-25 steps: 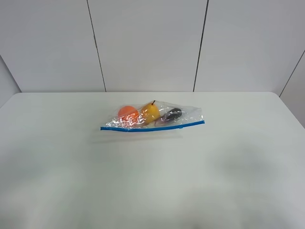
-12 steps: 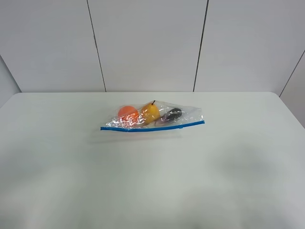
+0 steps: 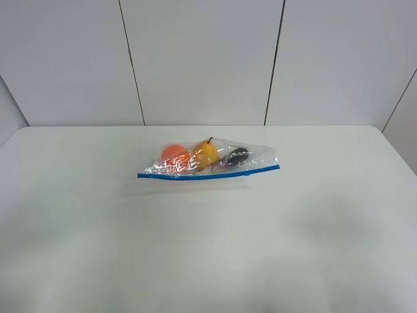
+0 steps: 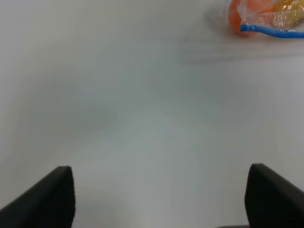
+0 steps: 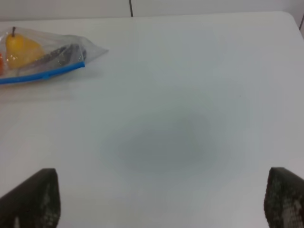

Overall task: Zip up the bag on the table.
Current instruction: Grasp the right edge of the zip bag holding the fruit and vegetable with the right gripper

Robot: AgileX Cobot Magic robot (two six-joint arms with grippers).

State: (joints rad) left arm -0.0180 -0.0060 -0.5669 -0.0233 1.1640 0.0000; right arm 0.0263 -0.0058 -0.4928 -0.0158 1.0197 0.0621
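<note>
By our reckoning the task has barely begun: nothing has touched the bag (image 3: pixel 208 160) yet. It lies flat on the bench (image 3: pixel 208 261), nearer the far edge than the near one and about midway between the two side edges. Its blue zipper strip (image 3: pixel 208 173) runs along the side that faces the near edge. Through the clear plastic we see an orange fruit (image 3: pixel 174 154), a yellow pear (image 3: pixel 206 154) and a dark purple fruit (image 3: pixel 237 155), lined up in a row behind the strip. We cannot tell from any view whether part of the strip is already pressed shut or where a slider might sit; the strip is too small and the plastic too crinkled. Neither arm shows in the high view, so both hang back toward the near edge, well apart from the bag. Our left jaws stand wide with nothing between them, and in their wrist view only the end of the bag with the orange fruit shows. Our right jaws stand wide and empty too, and their wrist view shows the pear and purple-fruit end of the bag. We judge that everything is left: approach the bag, steady one end of the strip, and run the seal closed along its whole length.
</note>
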